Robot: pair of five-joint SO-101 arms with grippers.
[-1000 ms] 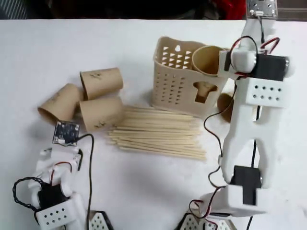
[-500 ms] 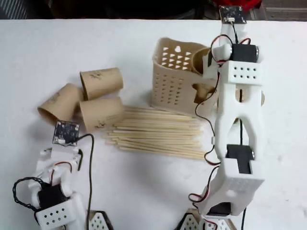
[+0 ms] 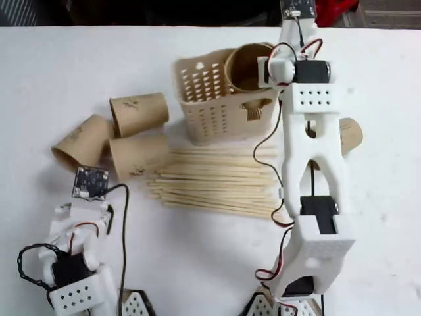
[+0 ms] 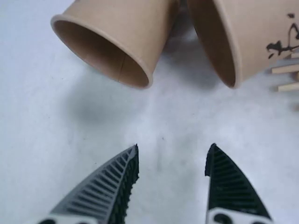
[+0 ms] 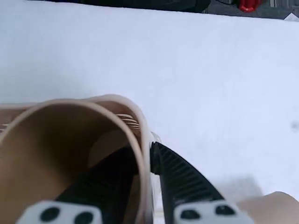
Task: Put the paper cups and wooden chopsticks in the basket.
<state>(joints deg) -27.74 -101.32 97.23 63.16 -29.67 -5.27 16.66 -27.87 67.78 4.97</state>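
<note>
The cream perforated plastic basket (image 3: 210, 105) stands on the white table (image 3: 197, 263), just behind the loose pile of pale wooden chopsticks (image 3: 217, 184). It holds one thing that I can make out: a brown paper cup (image 3: 245, 64), mouth up, tucked into the end nearest my right arm (image 3: 309, 164).

My right hand (image 5: 142, 151) is clenched on that cup's wall. From the right wrist camera I see one finger down inside the cup and the other outside. The basket's rim looks to be pinched between them too, though I cannot be sure of that.

The other cups are all out on the table. Three lie on their sides in a bunch to the left of the basket: the far cup (image 3: 138, 113), the leftmost cup (image 3: 82, 141) and the near cup (image 3: 139, 155). The near cup rests against the left ends of the chopsticks. A lone tipped cup (image 3: 350, 135) lies to the right of my right arm and is partly hidden by it.

The chopsticks lie flat and roughly parallel, running across the table between the near cup and my right arm.

My left hand (image 4: 173, 154) is released, with its fingers spread over bare table. It grips nothing, and the open mouths of the leftmost and near cups are just ahead of it.
</note>
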